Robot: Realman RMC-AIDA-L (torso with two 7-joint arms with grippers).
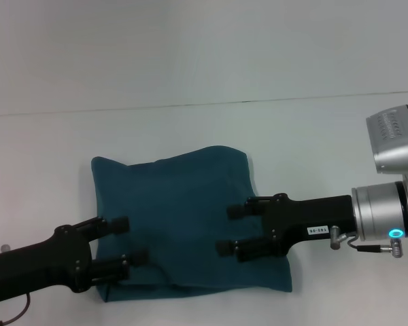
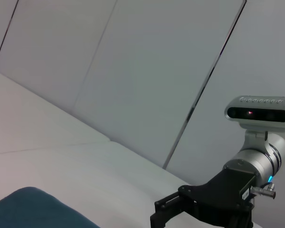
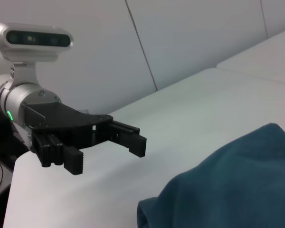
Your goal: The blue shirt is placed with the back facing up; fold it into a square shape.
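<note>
Head view shows two black grippers over one blue shirt (image 1: pixel 190 217), which lies folded into a rough square on the white table (image 1: pixel 190 75). Nearest the camera, the left gripper (image 1: pixel 126 239) reaches in from the lower left, its arm cut off by the frame edge; its two fingers stand apart above the shirt's left edge and hold nothing. It hides part of the shirt's near left corner. A little farther, the right gripper (image 1: pixel 230 229) comes in from the right, its two fingers also spread and empty over the cloth's right half. No lettering shows on the shirt; only plain teal cloth faces up. The fingertips do not touch the fabric. The left wrist view catches only one corner of the shirt (image 2: pixel 33 209) and the right gripper (image 2: pixel 164 213) partly cut off at the frame edge. The right wrist view shows the left gripper (image 3: pixel 109 149) with fingers apart, and a rumpled shirt edge (image 3: pixel 228 185).
</note>
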